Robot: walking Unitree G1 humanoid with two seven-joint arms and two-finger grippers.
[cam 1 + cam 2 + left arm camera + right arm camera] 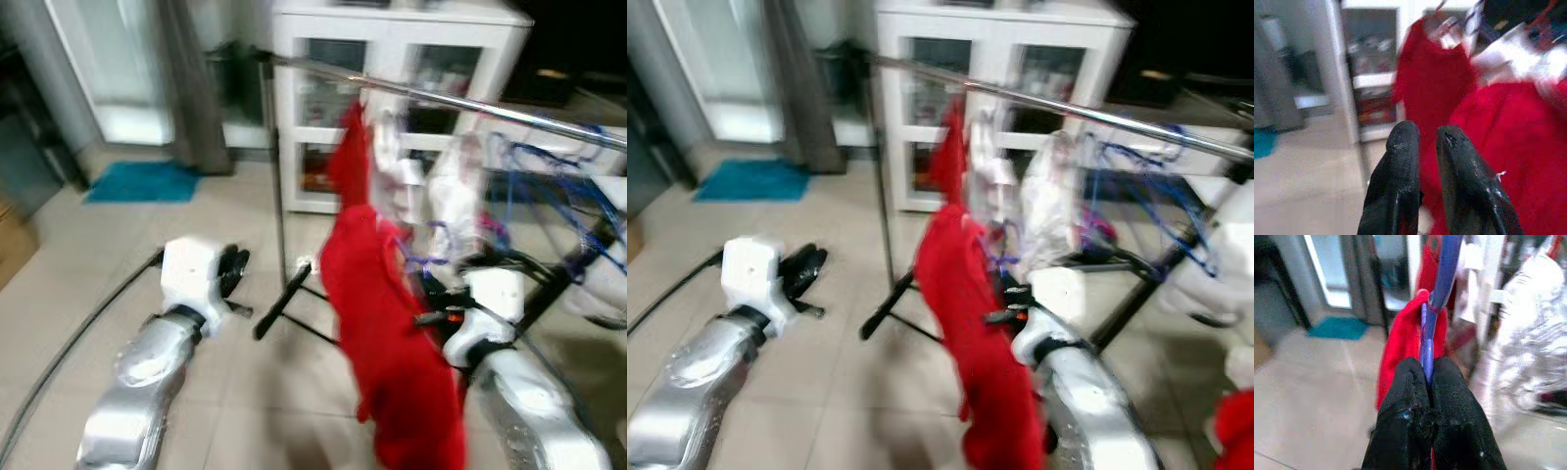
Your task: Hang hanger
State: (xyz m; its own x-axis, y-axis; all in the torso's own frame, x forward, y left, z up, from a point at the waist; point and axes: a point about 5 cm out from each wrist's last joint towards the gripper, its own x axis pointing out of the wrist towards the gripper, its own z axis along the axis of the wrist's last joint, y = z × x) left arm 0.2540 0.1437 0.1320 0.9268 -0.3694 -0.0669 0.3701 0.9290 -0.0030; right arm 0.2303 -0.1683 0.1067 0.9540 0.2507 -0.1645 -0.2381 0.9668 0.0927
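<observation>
Your right gripper (1426, 382) is pinched tight on the blue hanger (1439, 293), fingers pressed together around its shaft. A red garment (397, 343) is draped on that hanger and trails down in front of your right arm. The hanger is below the metal rail (460, 103) of the clothes rack, and its hook is not over the rail; judge it as not hung yet. Other items already hang on the rail: another red garment (351, 157), white clothes (456, 191) and a bunch of blue hangers (549, 186). Your left gripper (1422, 147) sits low to the left over the tiled floor (127, 245), fingers slightly apart with nothing between them. Left to do: lift the hook over the rail, seat it, release.
</observation>
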